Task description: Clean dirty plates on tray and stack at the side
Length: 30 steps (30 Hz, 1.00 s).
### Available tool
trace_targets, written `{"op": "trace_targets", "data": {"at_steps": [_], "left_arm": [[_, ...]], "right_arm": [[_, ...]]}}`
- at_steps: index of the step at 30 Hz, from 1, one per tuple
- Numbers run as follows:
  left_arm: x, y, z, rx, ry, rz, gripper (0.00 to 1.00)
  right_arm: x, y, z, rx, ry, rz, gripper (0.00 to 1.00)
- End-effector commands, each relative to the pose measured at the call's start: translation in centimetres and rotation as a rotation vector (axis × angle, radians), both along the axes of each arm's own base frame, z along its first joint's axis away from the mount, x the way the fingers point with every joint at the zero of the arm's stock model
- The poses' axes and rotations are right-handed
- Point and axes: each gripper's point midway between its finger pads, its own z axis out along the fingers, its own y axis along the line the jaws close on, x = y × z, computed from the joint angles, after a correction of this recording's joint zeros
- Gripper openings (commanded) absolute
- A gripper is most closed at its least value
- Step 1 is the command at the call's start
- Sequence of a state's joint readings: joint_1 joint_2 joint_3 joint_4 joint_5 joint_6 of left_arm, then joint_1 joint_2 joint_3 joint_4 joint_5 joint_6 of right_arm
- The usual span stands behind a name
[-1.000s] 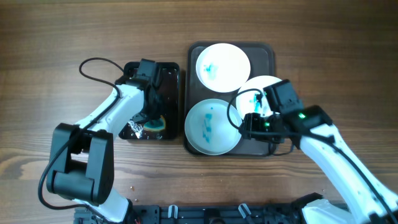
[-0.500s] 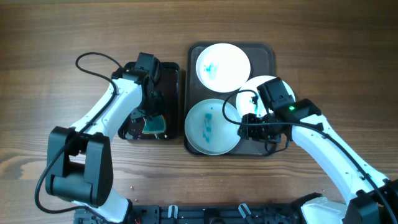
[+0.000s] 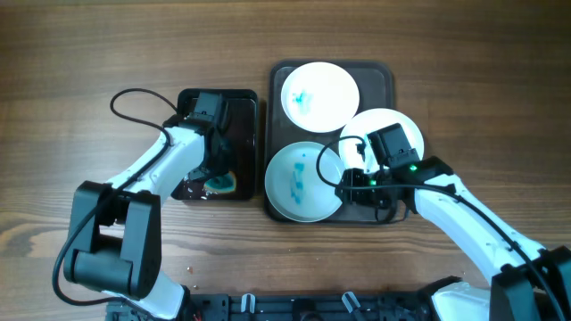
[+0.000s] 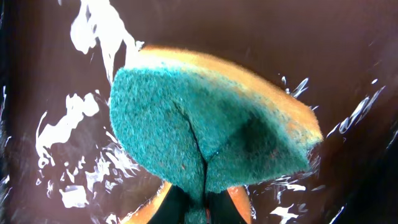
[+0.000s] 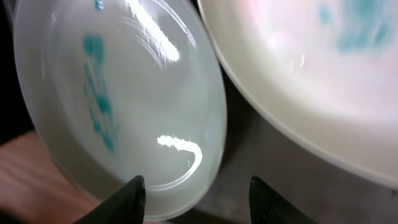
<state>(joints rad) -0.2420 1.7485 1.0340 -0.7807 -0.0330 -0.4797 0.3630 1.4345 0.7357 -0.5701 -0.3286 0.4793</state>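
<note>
The dark brown tray [image 3: 382,82] holds three plates with blue-green smears: a far one [image 3: 319,95], a right one [image 3: 393,123] and a near-left one [image 3: 299,183]. My right gripper [image 3: 350,179] is open and empty, low over the right rim of the near-left plate. In the right wrist view its fingers [image 5: 199,198] straddle that plate's edge [image 5: 124,93], with the right plate [image 5: 323,68] beside it. My left gripper [image 3: 212,176] is shut on the teal-and-yellow sponge [image 3: 223,184], which it pinches from below in the left wrist view [image 4: 205,137].
The smaller glossy black tray [image 3: 247,111] lies left of the brown tray, and the sponge is over its near end. In the left wrist view its wet dark floor [image 4: 56,74] shows white glints. Bare wooden table [image 3: 464,71] surrounds both trays.
My right gripper has moved left and lower, toward the near-left plate's right rim. My left arm shifted slightly over the black tray, with the sponge still in its jaws.
</note>
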Motion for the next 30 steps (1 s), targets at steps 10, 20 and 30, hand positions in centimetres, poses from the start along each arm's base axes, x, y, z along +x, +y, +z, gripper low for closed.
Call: {"op": "trace_targets", "data": {"at_steps": [10,20,30], "left_arm": [[2.3,-2.0,9.0,-0.111,-0.125,-0.067,0.04],[2.3,-7.6,10.4,-0.294,-0.168,-0.166,0.04],[1.7,-14.8,6.4,-0.372,-0.15,-0.203,0.04]], "right_arm": [[1.9,0.3,-4.1,-0.032,0.008,0.015,0.25],[2.9,-1.4,-4.6,-0.101,0.032,-0.206,0.04],[2.7,-1.4,-4.6,-0.104,0.04,-0.205,0.04]]}}
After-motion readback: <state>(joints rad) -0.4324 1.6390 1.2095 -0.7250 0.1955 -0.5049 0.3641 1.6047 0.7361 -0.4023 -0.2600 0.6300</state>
